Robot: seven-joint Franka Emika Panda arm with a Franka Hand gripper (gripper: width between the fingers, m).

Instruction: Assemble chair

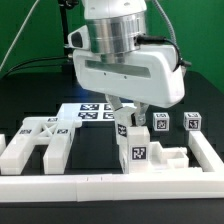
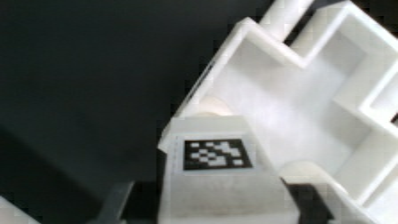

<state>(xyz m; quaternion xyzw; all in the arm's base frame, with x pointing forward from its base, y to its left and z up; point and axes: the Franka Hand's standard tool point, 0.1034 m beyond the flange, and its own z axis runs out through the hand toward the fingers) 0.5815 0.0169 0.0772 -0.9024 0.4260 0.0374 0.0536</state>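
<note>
Chair (image 1: 148, 158): not assembled. Its parts sit on the black worktop (image 1: 30, 100), inside the white border rails (image 1: 100, 186).

Fingers (image 1: 124, 110): partly closed, gripping the top of one upright block (image 1: 136, 150), whose tag faces outward. The wrist view agrees: the block's tagged face lies between the two fingers, one on each side.

Layout, relative to the fingers:
- Directly below: the held upright block, standing on end, with a second one next to it.
- Just beside it, on the exterior view's right of the fingers: a low notched slab (image 1: 168, 160) that appears to touch the held block. Cannot tell whether these two are seated together or only side by side.
- Well off to the exterior view's left of the fingers: the large legged piece (image 1: 40, 140), lying flat and joined to nothing.
- Beyond the fingers, toward the exterior view's right: one small tagged cube (image 1: 160, 122) and a second cube (image 1: 192, 122), apart from each other and from the rest.
- Behind the fingers: the marker board (image 1: 95, 108).

Judgement: early stage. One block is already in place at the slab, and the held one is being joined. The legged piece and both cubes are not yet attached, so most of the build is left. No chair shape is recognisable yet.
</note>
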